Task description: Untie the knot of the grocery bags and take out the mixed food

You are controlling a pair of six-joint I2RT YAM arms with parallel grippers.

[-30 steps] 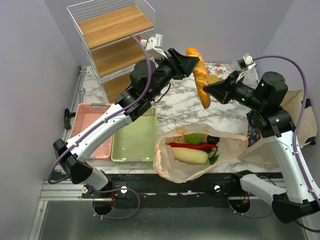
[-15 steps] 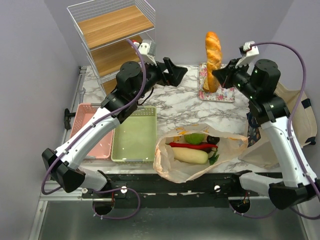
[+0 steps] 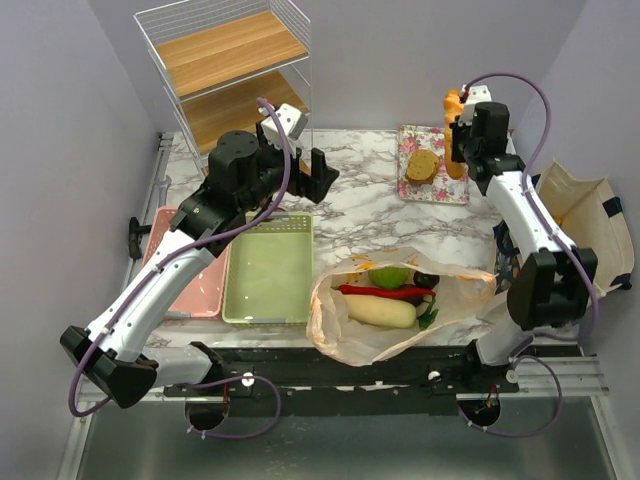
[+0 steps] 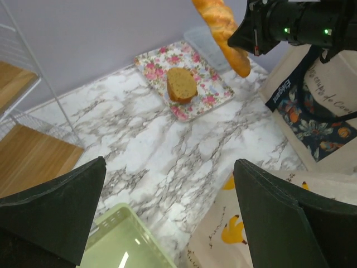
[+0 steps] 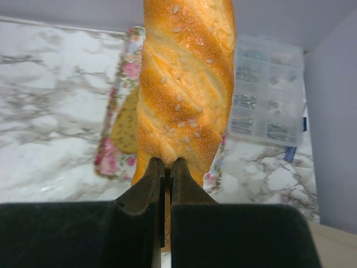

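An opened tan grocery bag point(image 3: 345, 338) lies at the near edge of the table. In it lie a green round vegetable point(image 3: 390, 276), a long red chilli point(image 3: 384, 292), a pale radish point(image 3: 380, 311) and a dark ball point(image 3: 427, 280). My right gripper point(image 3: 457, 135) is shut on a long golden bread roll point(image 5: 187, 84) and holds it above the right edge of the floral tray point(image 3: 432, 185). My left gripper point(image 3: 322, 175) is open and empty above the marble, between the green basket and the tray. The left wrist view shows the bag's orange print point(image 4: 234, 233).
A brown bread slice point(image 3: 421, 166) lies on the floral tray. A green basket point(image 3: 268, 270) and a pink basket point(image 3: 188, 262) stand at the left. A wire shelf point(image 3: 230, 80) is at the back left, a canvas tote point(image 3: 585, 225) at the right, and a clear parts box point(image 5: 268, 95) to the right of the tray.
My right gripper carried the bread roll from mid-table to the back right, over the tray. My left gripper came off the roll and drew back left, open.
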